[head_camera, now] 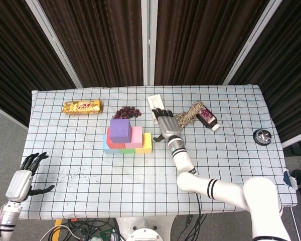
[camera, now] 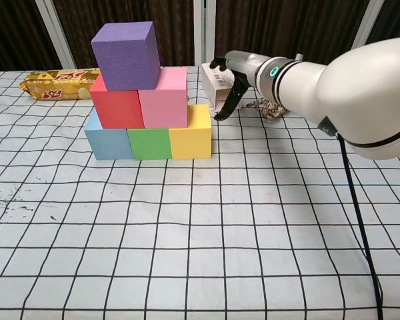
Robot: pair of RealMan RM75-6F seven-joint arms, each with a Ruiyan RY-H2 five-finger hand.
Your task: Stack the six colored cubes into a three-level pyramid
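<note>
Six cubes stand as a pyramid left of the table's centre. The bottom row is a blue cube [camera: 107, 143], a green cube [camera: 149, 143] and a yellow cube [camera: 191, 135]. On them sit a red cube [camera: 119, 105] and a pink cube [camera: 164, 99], with a purple cube [camera: 126, 55] [head_camera: 120, 129] on top. My right hand [camera: 232, 83] [head_camera: 165, 124] hovers just right of the pyramid, fingers spread, holding nothing and apart from the cubes. My left hand [head_camera: 26, 174] hangs open over the table's left edge, near the front.
At the back left lies a golden snack bar [head_camera: 82, 106]. Dark grapes [head_camera: 127, 112] lie behind the pyramid. A white box [head_camera: 154, 104], a rope coil [head_camera: 189, 114] and a small bottle [head_camera: 208, 118] sit behind the right hand. A black disc [head_camera: 261, 136] rests far right.
</note>
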